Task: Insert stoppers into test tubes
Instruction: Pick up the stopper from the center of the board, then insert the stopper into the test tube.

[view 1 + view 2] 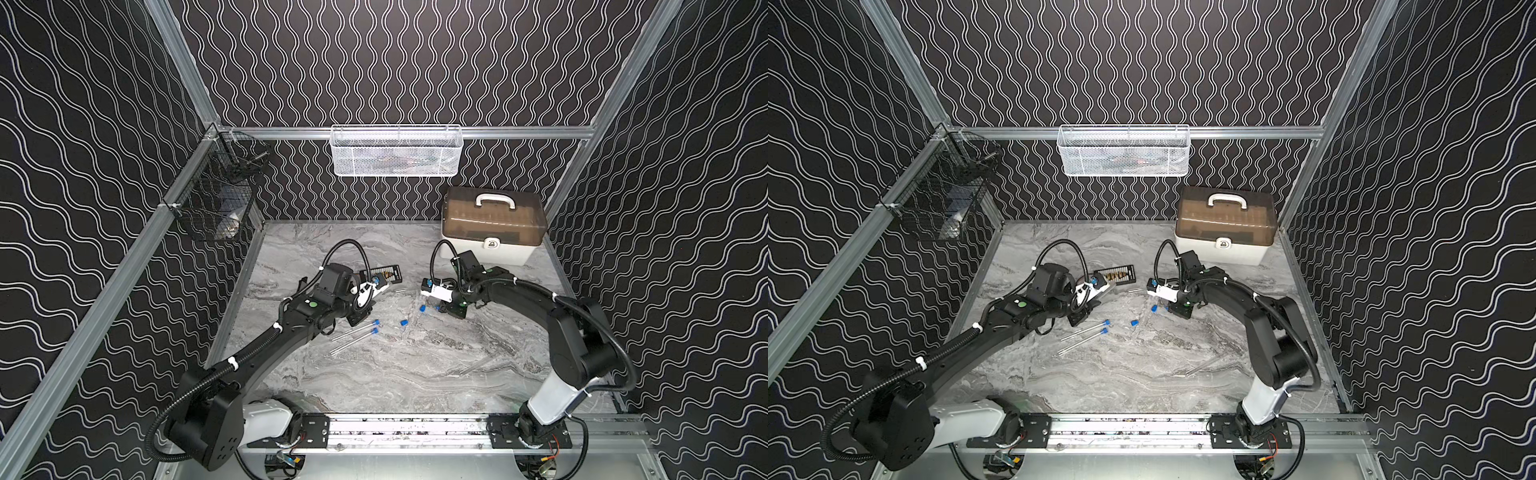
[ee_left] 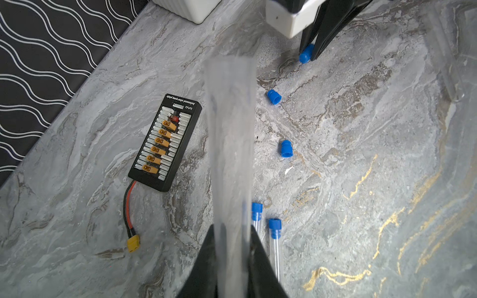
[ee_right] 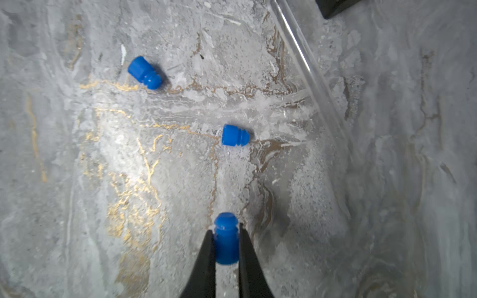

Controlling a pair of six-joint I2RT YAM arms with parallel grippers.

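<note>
My left gripper [image 2: 232,232] is shut on a clear test tube [image 2: 229,129], which sticks out blurred ahead of the jaws; in a top view this gripper [image 1: 377,289] hovers beside the black board. My right gripper [image 3: 226,228] is shut on a blue stopper [image 3: 226,245] by its cap, low over the table, also seen as the held stopper [image 2: 306,53]. Two loose stoppers [image 3: 236,135] [image 3: 144,72] lie on the marble ahead of it. Two test tubes with stoppers in them [image 1: 376,322] [image 1: 375,331] lie side by side near the left arm. A bare test tube [image 3: 309,72] lies beside the right gripper.
A black board with gold connectors [image 2: 165,142] and its yellow connector on a red wire [image 2: 133,243] lie left of the held tube. A white toolbox with a brown lid [image 1: 492,232] stands at the back right. A white basket [image 1: 397,151] and a black basket [image 1: 224,195] hang on the walls.
</note>
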